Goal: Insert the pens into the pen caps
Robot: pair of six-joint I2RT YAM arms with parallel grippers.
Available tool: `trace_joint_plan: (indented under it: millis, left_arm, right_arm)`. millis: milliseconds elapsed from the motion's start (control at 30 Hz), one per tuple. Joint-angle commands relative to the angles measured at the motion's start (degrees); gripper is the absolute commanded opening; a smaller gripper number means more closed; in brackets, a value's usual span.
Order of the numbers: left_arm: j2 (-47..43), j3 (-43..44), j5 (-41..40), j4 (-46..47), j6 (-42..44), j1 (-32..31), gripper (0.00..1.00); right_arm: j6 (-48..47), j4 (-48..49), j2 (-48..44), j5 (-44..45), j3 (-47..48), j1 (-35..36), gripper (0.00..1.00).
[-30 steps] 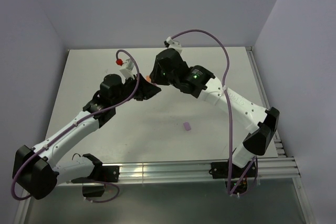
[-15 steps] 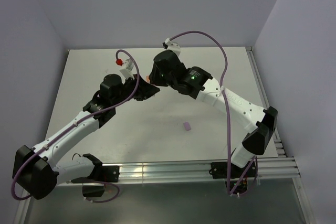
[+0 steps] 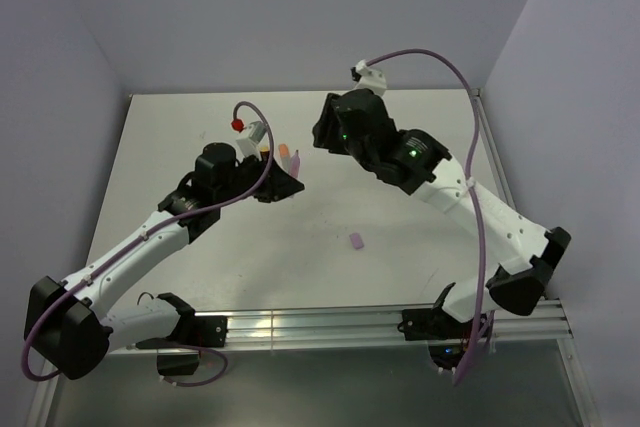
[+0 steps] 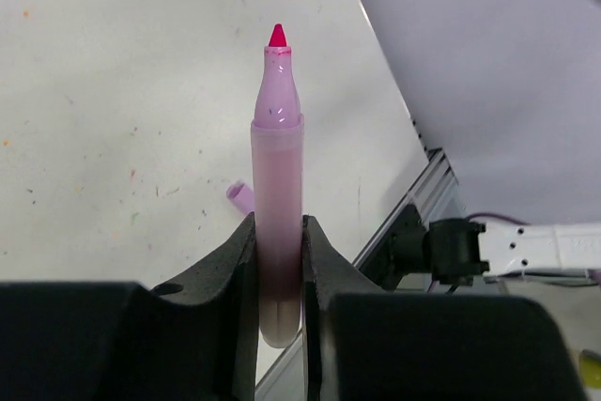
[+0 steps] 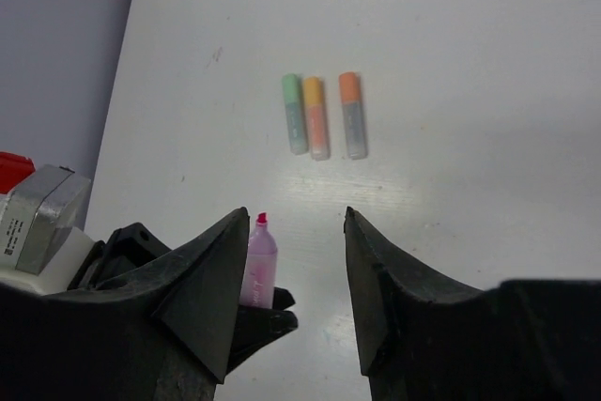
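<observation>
Pink-purple marker (image 4: 277, 166), uncapped, its red tip pointing away from the wrist, stood clamped low on its barrel in your left gripper (image 4: 278, 224). Its purple cap (image 4: 240, 197) lay on the white table (image 4: 113, 119) just beyond the jaws, not touching the marker. Your right gripper (image 5: 294, 218) hung above the table with its jaws parted, grasping nothing. Farther along the table lay a green-ended marker (image 5: 295, 113), a yellow-ended marker (image 5: 315, 117) and an orange-ended marker (image 5: 351, 113), side by side.

A white surface (image 3: 400, 277), faintly flecked with small marks, sits between plain pale lavender walls (image 3: 300, 7), with an aluminium rail (image 3: 320, 325) along its near edge.
</observation>
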Motion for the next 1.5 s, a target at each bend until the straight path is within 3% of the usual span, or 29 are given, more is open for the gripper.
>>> trace_joint_plan:
  millis: [0,200,333,533,600,733,900,1467]
  left_arm:
    - [-1.78,1.5,3.5,-3.55,4.14,-0.06,0.0]
    - [-3.0,5.19,5.44,-9.79,9.07,0.03,0.0]
    - [-4.85,4.67,5.97,-8.66,9.51,0.64,0.0]
    - [-5.73,3.79,6.32,-7.95,9.51,1.43,0.0]
    - [-5.91,3.35,6.32,-7.52,9.34,1.52,0.0]
    - [-5.82,3.0,6.76,-6.9,9.07,1.79,0.0]
    - [-6.0,2.38,6.76,-6.19,8.63,1.96,0.0]
    - [-6.35,1.68,7.2,-6.11,8.89,2.4,0.0]
  right_arm:
    - [-2.42,-0.64,-5.88,3.3,-3.51,-1.55,0.53]
    - [-2.25,-1.35,-11.69,-0.82,-20.64,-2.78,0.53]
    - [-1.28,0.31,-14.06,-4.78,-35.12,-2.69,0.52]
    - [0.83,0.66,-15.82,-6.27,-43.59,-2.17,0.47]
    - [0.91,1.71,-16.17,-8.21,-44.83,-1.64,0.43]
    - [3.81,2.86,-12.59,-9.97,-46.32,1.08,0.16]
    - [8.38,6.63,-7.57,-9.88,-48.43,3.28,0.01]
    - [12.16,11.39,2.72,-8.48,-50.55,2.76,0.0]
